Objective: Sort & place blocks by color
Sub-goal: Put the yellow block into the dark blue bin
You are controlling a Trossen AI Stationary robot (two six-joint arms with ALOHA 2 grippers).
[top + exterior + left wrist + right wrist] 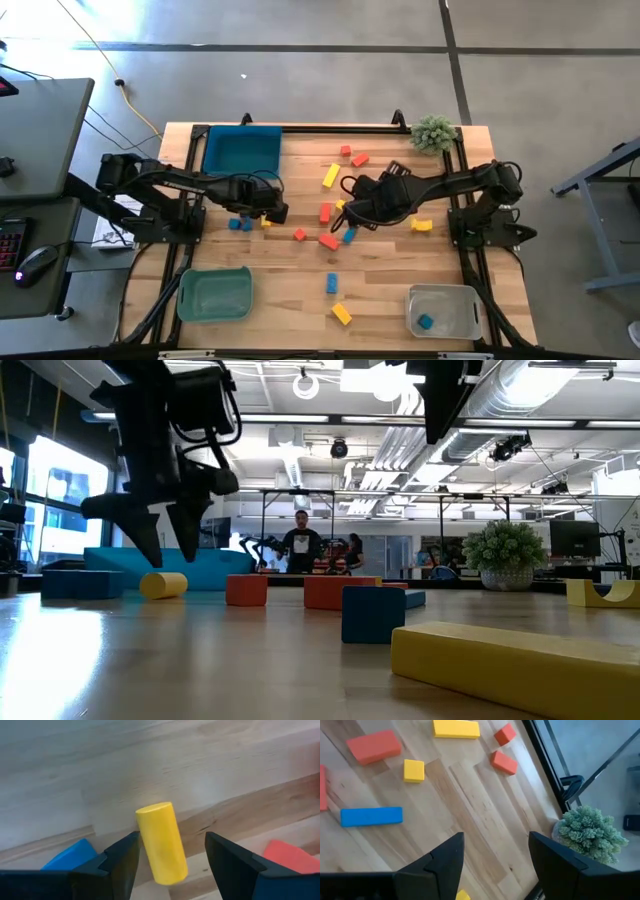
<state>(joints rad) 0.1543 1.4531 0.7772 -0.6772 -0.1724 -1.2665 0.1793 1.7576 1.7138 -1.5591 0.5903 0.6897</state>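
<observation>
The wooden surface (290, 290) carries a teal tray (242, 151) at its far left, a green tray (214, 295) at its near left corner and a grey tray (445, 311) at its near right corner, with a small potted plant (433, 132) at the far right corner. The two dark arms reach in from either side toward the middle. The left end effector (268, 212) hangs low just beside the teal tray's near edge, its fingers about half open and closed on nothing; the left wrist view shows a yellow cylinder (161, 842) lying on the wood between those fingers (122, 862), with a blue block (72, 856) to one side and a red-orange block (290, 857) to the other. The right end effector (357, 212) hovers over the middle of the surface, its fingers also parted and empty. The blocks lie scattered mostly across the middle: a yellow bar (331, 175) and two red-orange blocks (352, 155) toward the far edge, a red-orange bar (326, 212) and a red-orange block (329, 240) close to the right end effector, two blue blocks (240, 224) near the left one, a yellow arch-shaped piece (421, 225) off to the right, and a blue block (332, 284) and another yellow bar (342, 314) toward the near edge. One blue block (426, 322) sits inside the grey tray. In the low view a person (301, 546) stands in the room far behind the surface.
</observation>
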